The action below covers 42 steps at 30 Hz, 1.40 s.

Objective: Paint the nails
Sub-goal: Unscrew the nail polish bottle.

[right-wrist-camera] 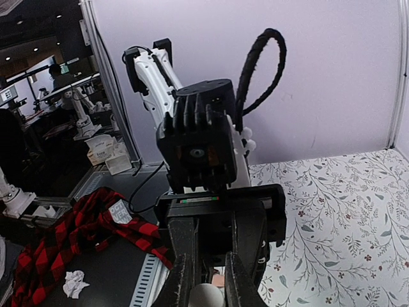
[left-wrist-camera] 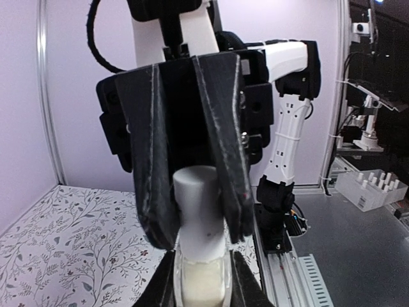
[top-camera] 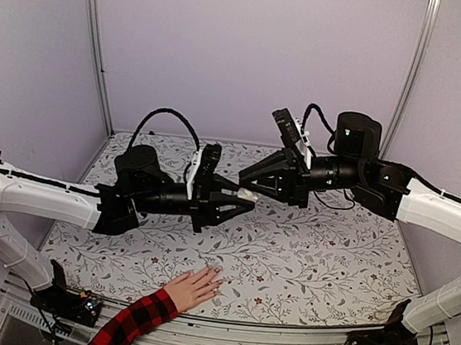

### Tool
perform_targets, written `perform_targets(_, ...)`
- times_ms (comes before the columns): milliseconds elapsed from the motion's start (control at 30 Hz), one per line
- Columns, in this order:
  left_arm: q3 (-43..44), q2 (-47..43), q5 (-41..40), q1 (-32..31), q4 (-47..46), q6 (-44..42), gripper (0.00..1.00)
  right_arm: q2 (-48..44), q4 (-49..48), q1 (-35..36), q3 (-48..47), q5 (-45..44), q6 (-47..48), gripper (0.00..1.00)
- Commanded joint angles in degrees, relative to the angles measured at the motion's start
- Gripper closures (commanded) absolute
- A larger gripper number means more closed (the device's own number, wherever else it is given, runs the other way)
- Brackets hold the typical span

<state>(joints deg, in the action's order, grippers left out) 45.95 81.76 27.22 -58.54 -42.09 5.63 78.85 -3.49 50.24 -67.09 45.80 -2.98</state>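
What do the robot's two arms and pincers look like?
The left arm and right arm have white shells with black joints. The left pincer and right pincer are black, with two tapering fingers each. A black cable loops over each wrist.

Top view: high, near side, looking down over table (top-camera: 329,259); 2 wrist views: close, facing each other, sharing bottle (left-wrist-camera: 201,249).

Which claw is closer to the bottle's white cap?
Right. The right claw pinches the white cap; the left claw holds the bottle by its body, just off the cap.
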Motion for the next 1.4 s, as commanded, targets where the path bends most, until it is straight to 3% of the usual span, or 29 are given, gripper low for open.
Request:
perform_targets(0, 0.1, 1.13, 13.65, -2.06, -2.28, -1.41, 1.0, -0.33, -5.74, 0.34, 0.42, 4.12, 1.06, 0.98)
perform_targets(267, -0.2, 0.79, 15.4, -1.78, -3.45, -0.86, 1.0, -0.92, -5.92, 0.3, 0.58, 7.55, 2.28, 0.98)
perform_targets(533, -1.75, -0.72, 7.6, -1.22, -3.09, -1.87, 1.0, -1.38, -5.12, 0.31, 0.57, 2.92, 1.86, 0.91)
perform_targets(900, -3.02, -2.51, -11.48, -0.69, 0.02, -3.43, 1.0, -3.27, -5.37, 0.22, 2.43, -15.47, -2.95, 0.25)
perform_targets(967, -2.74, -2.36, -13.86, -0.64, 0.54, -3.47, 1.0, -3.39, -5.31, 0.21, 2.5, -19.53, -4.07, 0.18)
perform_targets(1100, -1.22, -1.63, -19.03, -0.66, 3.25, -4.31, 1.0, -2.19, -2.11, 0.22, 0.23, -24.71, -6.58, 0.16)
perform_targets(1367, 0.34, -0.19, -24.9, -0.92, 3.79, -4.59, 1.0, 1.14, 1.85, 0.21, -2.33, -29.51, -7.93, 0.23)
